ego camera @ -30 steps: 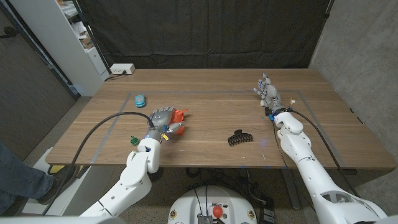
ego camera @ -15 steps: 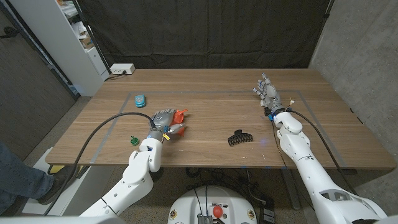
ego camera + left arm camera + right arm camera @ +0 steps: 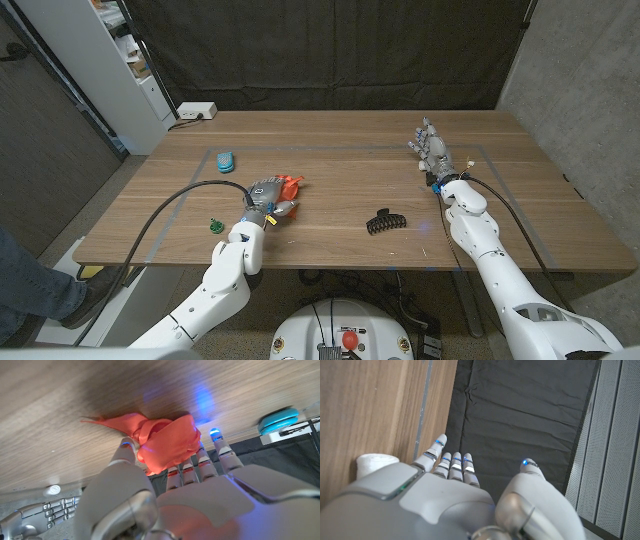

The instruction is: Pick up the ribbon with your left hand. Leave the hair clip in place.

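A wooden bench (image 3: 330,150) stands before a black curtain (image 3: 330,50) at twelve o'clock. White shelving (image 3: 120,60) rises at ten o'clock, a grey concrete wall (image 3: 580,80) at two o'clock.

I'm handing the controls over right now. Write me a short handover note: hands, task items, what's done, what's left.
Left robot hand: fingers open at the red ribbon, close to the table.
Right robot hand: holds nothing, fingers apart, far right side of the table.
Hair clip: black, untouched, mid-table.
Done: ribbon reached.
Left: grasp the ribbon and lift it clear; keep away from the clip.
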